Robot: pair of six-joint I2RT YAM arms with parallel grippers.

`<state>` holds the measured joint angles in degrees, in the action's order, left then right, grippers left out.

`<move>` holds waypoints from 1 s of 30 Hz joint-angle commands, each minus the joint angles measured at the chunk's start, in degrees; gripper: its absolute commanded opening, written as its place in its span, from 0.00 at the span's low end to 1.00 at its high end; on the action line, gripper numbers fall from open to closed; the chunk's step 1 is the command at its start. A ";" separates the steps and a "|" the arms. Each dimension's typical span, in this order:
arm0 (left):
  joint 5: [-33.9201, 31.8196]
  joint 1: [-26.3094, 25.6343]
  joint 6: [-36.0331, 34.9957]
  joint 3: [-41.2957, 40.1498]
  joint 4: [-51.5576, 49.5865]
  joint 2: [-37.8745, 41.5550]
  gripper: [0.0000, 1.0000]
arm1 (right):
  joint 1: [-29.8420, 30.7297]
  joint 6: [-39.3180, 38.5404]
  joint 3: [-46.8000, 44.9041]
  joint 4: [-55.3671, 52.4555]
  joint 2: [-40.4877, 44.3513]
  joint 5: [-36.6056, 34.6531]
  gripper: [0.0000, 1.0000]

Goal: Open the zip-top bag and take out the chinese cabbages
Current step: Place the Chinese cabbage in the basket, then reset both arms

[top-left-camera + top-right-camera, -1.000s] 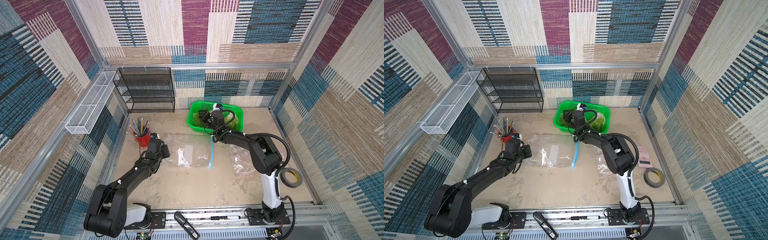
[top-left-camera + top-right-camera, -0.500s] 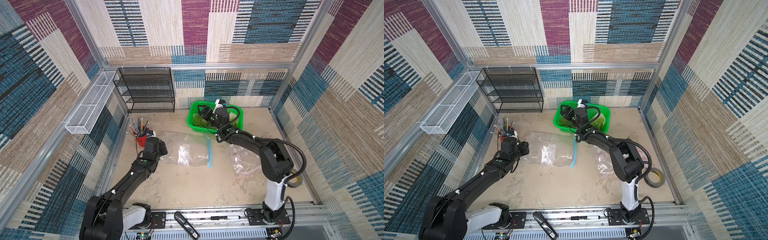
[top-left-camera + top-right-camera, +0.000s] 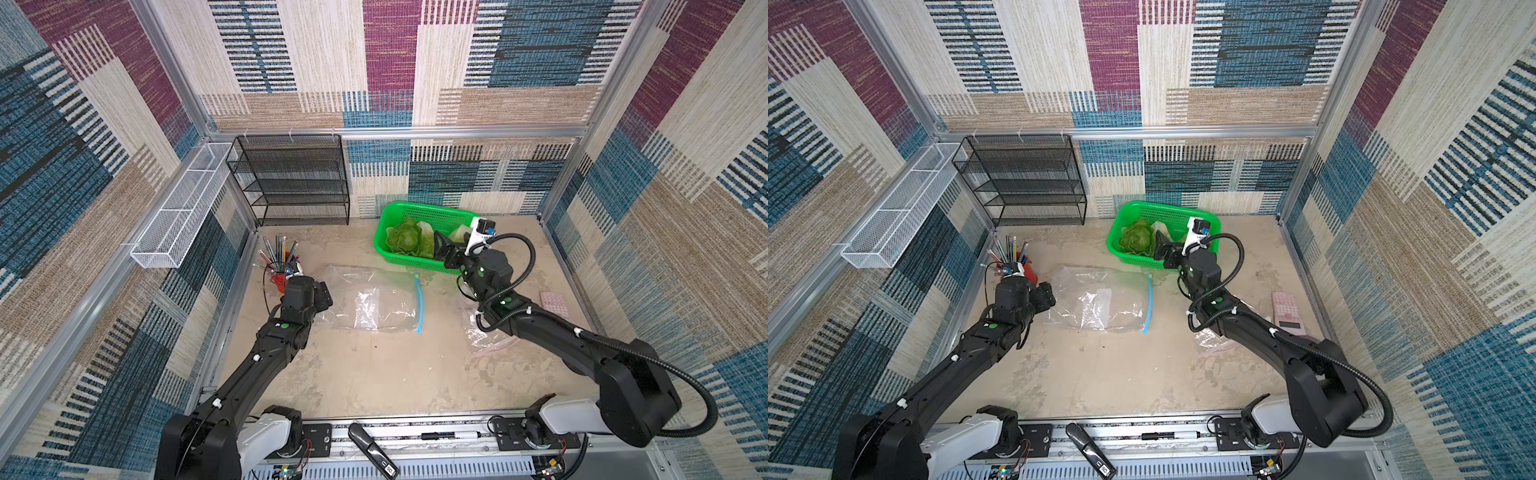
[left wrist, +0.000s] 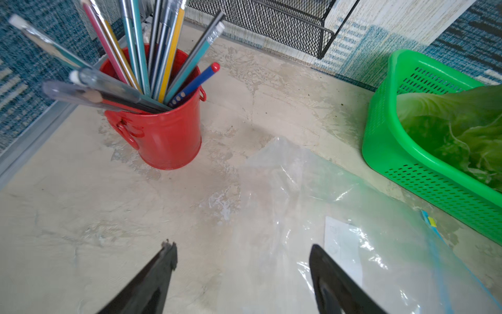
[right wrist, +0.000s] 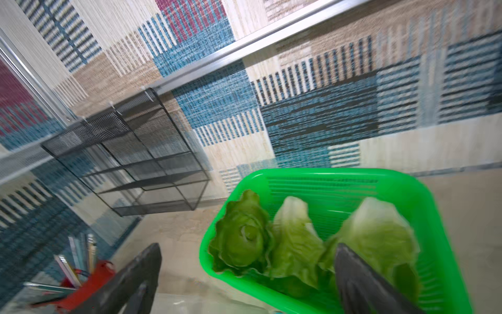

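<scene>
The clear zip-top bag (image 3: 374, 303) (image 3: 1096, 303) (image 4: 326, 217) lies flat on the table, its blue zip strip (image 3: 419, 303) towards the right arm. Three chinese cabbages (image 5: 244, 239) (image 3: 405, 241) (image 3: 1136, 241) lie in the green basket (image 3: 415, 259) (image 5: 407, 190) at the back. My left gripper (image 3: 322, 296) (image 3: 1044, 295) (image 4: 241, 246) is open at the bag's left end, one finger over the plastic and nothing between them. My right gripper (image 3: 442, 249) (image 3: 1163, 249) (image 5: 248, 247) is open above the basket's near rim and holds nothing.
A red cup of pencils (image 3: 278, 278) (image 4: 163, 130) stands just behind the left gripper. At the back left is a black mesh rack (image 3: 299, 183), with a white wire tray (image 3: 183, 208) on the left wall. A second crumpled bag (image 3: 486, 336) lies under the right arm, and a pink calculator (image 3: 1287, 309) beside it.
Both grippers have opened. The left one has let go of the bag's end. The right arm has swung right from over the basket's middle to its near rim.
</scene>
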<state>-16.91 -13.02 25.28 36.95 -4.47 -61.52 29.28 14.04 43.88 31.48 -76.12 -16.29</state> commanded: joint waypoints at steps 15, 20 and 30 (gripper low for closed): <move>-21.06 1.78 -22.00 -8.57 19.93 -2.60 0.99 | -19.34 -22.65 -26.87 19.65 6.47 7.84 0.99; -19.04 1.86 -25.89 -13.68 30.95 -4.26 0.99 | -23.37 -20.72 -30.08 26.73 2.50 11.16 0.99; -13.33 3.18 -29.47 -19.53 55.82 -15.92 0.99 | -27.82 -17.57 -30.67 38.05 -9.15 16.31 0.99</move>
<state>-33.08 -10.22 -1.48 18.09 39.44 -75.33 2.17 -5.08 13.56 62.74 -84.44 -1.37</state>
